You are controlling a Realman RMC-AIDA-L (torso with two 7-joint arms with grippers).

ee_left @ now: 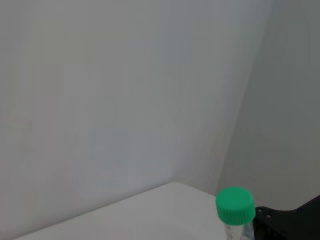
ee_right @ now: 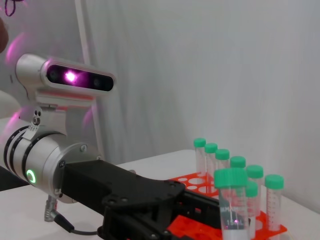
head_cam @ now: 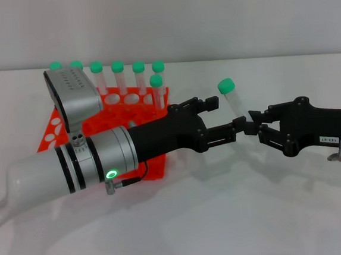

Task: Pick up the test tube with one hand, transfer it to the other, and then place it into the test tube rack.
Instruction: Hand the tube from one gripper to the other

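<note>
The test tube [head_cam: 233, 101], clear with a green cap, stands tilted in the air at mid-right of the head view. My right gripper [head_cam: 257, 124], black with a white label, comes in from the right and is shut on the tube's lower end. My left gripper [head_cam: 232, 117], black on a silver forearm with a green ring light, reaches in from the left with its fingers apart beside the tube's lower part. The orange-red rack [head_cam: 56, 129] stands behind the left forearm. The tube also shows in the left wrist view [ee_left: 235, 206] and the right wrist view [ee_right: 231, 200].
Several green-capped tubes [head_cam: 139, 76] stand in the rack's back rows, also in the right wrist view [ee_right: 255, 187]. The left arm's grey camera box [head_cam: 72, 95] overhangs the rack's left part. White tabletop [head_cam: 226, 218] lies in front, a white wall behind.
</note>
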